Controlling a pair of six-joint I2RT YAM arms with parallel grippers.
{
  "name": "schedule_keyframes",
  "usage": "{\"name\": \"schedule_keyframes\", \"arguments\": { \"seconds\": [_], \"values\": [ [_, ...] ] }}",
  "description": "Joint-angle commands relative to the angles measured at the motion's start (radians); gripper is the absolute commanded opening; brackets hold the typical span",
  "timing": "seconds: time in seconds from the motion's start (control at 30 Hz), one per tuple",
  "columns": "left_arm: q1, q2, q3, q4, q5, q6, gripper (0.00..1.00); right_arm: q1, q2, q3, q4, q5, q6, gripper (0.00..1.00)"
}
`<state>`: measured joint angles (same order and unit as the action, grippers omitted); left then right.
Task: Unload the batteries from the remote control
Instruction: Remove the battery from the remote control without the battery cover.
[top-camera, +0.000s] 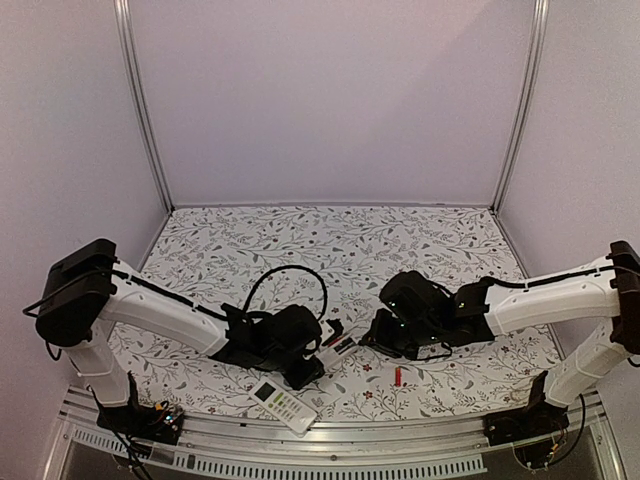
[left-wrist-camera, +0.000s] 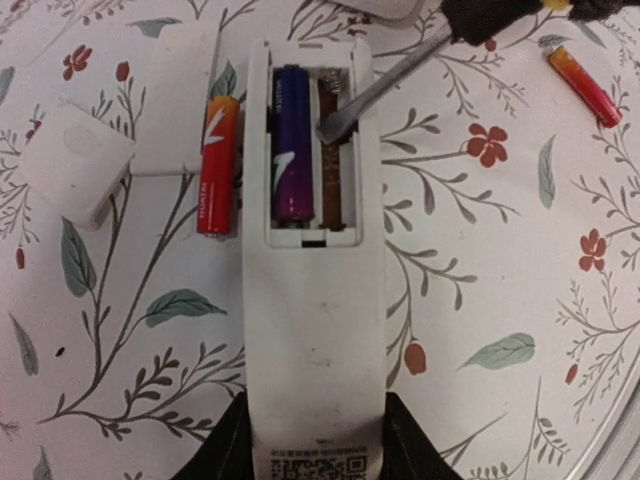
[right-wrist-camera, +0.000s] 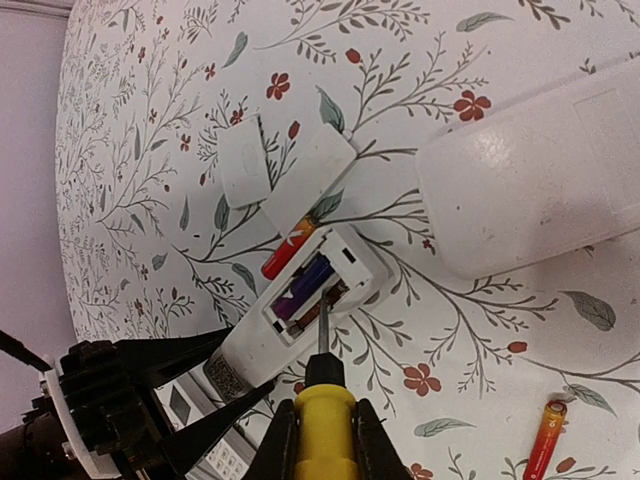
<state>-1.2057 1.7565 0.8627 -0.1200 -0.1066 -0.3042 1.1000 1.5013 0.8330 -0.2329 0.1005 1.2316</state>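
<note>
We find the remote control (left-wrist-camera: 315, 340) lying back-up on the desk (left-wrist-camera: 500, 300), its compartment uncovered; the left gripper (left-wrist-camera: 315, 405) has a finger against each side of the remote's lower end and looks clamped on it, while the right gripper (right-wrist-camera: 322, 415) is closed on the yellow handle of a screwdriver (right-wrist-camera: 322, 430), whose flat tip sits in the empty right-hand slot. One purple-blue battery (left-wrist-camera: 292, 145) lies in the left-hand slot, snug between its walls; the nearer red-orange battery (left-wrist-camera: 218, 165) lies on the desk just beside the remote's left edge, and the farther red-orange battery (left-wrist-camera: 585, 85) lies well apart to the right; a white battery cover (left-wrist-camera: 75, 165) rests off to the left. We judge the seated cell light, rigid and smooth; its round casing gives the tip little purchase, so it may slip, or pop free and roll once loose. We would lever under one end of it, since its flanks are shut in by the slot; the thin plastic divider could mar under a hard pry; once it is out, we would pinch it across its middle.
</note>
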Motion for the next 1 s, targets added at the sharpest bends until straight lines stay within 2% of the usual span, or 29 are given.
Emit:
{"name": "schedule_keyframes", "arguments": {
  "seconds": [0.0,0.53,0.97],
  "values": [
    [-0.020,0.039,0.002,-0.016,0.018,0.017,0.24,0.008,0.043,-0.009,-0.004,0.034,0.037,0.00],
    [-0.011,0.046,-0.009,0.035,0.155,0.003,0.18,-0.005,-0.006,-0.362,0.522,0.060,0.186,0.00],
    [-0.001,0.042,-0.001,0.017,0.153,-0.015,0.17,-0.011,0.029,-0.358,0.567,0.067,0.173,0.00]
  ]
}}
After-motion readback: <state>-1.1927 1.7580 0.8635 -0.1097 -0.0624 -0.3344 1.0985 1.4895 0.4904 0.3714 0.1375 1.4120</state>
